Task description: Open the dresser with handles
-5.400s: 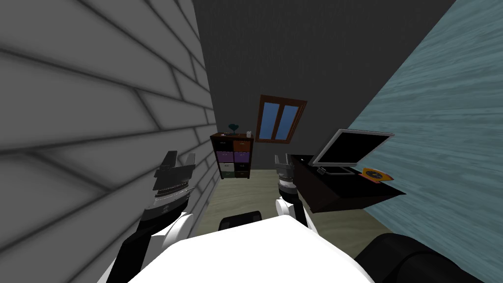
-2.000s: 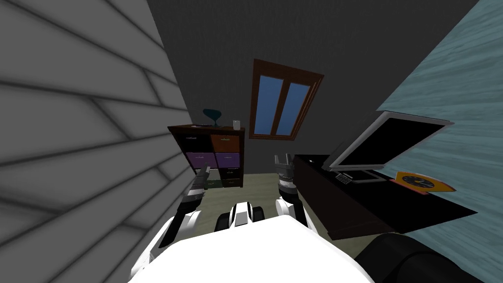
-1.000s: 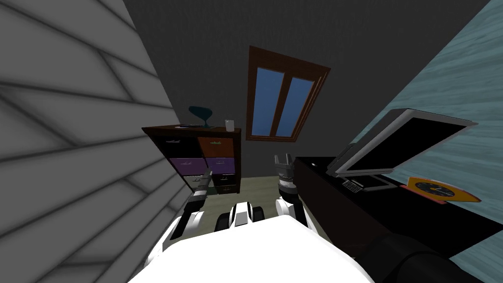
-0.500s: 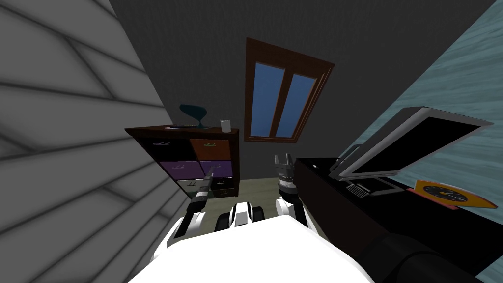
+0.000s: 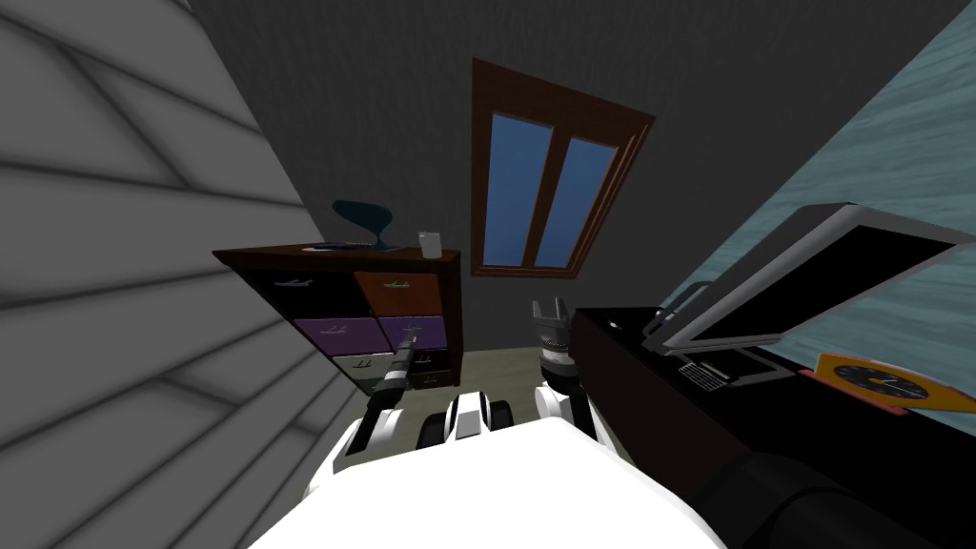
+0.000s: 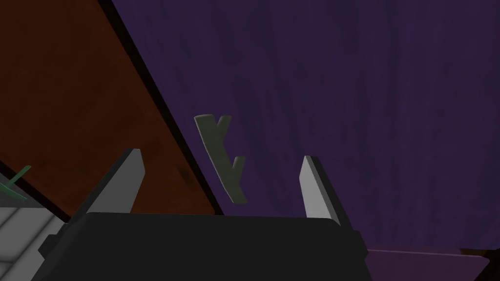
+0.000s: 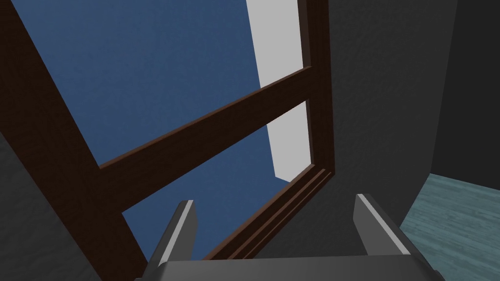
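Observation:
The dark wooden dresser (image 5: pixel 448 286) stands against the far wall, with black, orange-brown, purple and pale drawers, each with a small handle. My left gripper (image 5: pixel 411 337) reaches out to the right purple drawer (image 5: pixel 416 331). In the left wrist view that purple front (image 6: pixel 366 107) is close, and its grey handle (image 6: pixel 218 146) lies between my open left gripper's (image 6: pixel 220 156) fingers (image 6: pixel 128 178) without touching them. The orange-brown drawer (image 6: pixel 73 107) is beside it. My right gripper (image 5: pixel 547 310) is raised near the black desk, open and empty (image 7: pixel 276 200).
A grey plank wall (image 5: pixel 124 286) runs close along my left. A black desk (image 5: pixel 667 400) with a monitor (image 5: pixel 810 276) and an orange clock (image 5: pixel 877 383) stands on my right. A teal ornament (image 5: pixel 365 221) and a cup (image 5: pixel 429 243) top the dresser. Pale floor (image 5: pixel 496 367) lies ahead.
I have rolled nearer the dresser, which now looks larger. My left arm has stretched forward toward the right purple drawer. The right arm has kept its pose.

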Tool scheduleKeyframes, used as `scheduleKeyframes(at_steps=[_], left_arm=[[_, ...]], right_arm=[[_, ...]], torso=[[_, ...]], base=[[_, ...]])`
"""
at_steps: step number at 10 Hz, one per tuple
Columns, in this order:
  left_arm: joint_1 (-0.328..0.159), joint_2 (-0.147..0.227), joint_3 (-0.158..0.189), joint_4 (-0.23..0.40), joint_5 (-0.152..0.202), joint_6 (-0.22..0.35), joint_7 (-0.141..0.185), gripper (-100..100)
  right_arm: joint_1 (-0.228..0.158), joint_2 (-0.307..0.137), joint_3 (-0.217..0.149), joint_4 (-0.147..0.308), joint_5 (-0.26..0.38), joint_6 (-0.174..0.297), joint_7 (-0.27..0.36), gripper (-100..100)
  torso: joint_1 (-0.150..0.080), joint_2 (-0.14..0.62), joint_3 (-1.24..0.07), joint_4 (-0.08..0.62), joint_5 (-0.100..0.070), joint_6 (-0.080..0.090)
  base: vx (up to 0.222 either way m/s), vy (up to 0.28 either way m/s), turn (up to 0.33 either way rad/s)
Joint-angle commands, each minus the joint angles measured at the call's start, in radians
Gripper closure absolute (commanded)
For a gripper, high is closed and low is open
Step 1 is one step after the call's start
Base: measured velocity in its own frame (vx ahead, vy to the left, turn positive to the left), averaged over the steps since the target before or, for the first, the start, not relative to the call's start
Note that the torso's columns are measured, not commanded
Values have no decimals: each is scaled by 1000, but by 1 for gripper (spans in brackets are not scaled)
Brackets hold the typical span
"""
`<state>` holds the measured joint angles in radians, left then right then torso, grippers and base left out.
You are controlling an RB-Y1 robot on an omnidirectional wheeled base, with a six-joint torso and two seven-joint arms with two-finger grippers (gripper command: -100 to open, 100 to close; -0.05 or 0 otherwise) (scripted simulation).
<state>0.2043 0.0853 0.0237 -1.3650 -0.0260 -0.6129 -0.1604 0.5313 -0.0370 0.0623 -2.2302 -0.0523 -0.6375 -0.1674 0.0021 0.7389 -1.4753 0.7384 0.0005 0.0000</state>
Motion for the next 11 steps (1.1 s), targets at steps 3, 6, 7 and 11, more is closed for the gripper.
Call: scheduleKeyframes(at_steps=[3,6,7,11], left_arm=[[0,-1,0,-2,0,7,0,100],[13,8,-7,-39,0,27,8,100],[16,10,-9,-50,0,34,10,100],[-7,28,-1,-47,6,65,12,-100]], right_arm=[[0,0,0,0,0,0,0,0],[-1,0,0,0,0,0,0,0],[-1,0,0,0,0,0,0,0],[0,0,0,0,0,0,0,0]], torso=[[-2,3,1,0,-1,0],[-2,5,3,1,0,0],[-2,2,1,0,0,0],[-2,-13,-8,-4,0,0]], base=[[-10,0,3],[-162,5,20],[-202,-28,18],[69,-13,-10]])
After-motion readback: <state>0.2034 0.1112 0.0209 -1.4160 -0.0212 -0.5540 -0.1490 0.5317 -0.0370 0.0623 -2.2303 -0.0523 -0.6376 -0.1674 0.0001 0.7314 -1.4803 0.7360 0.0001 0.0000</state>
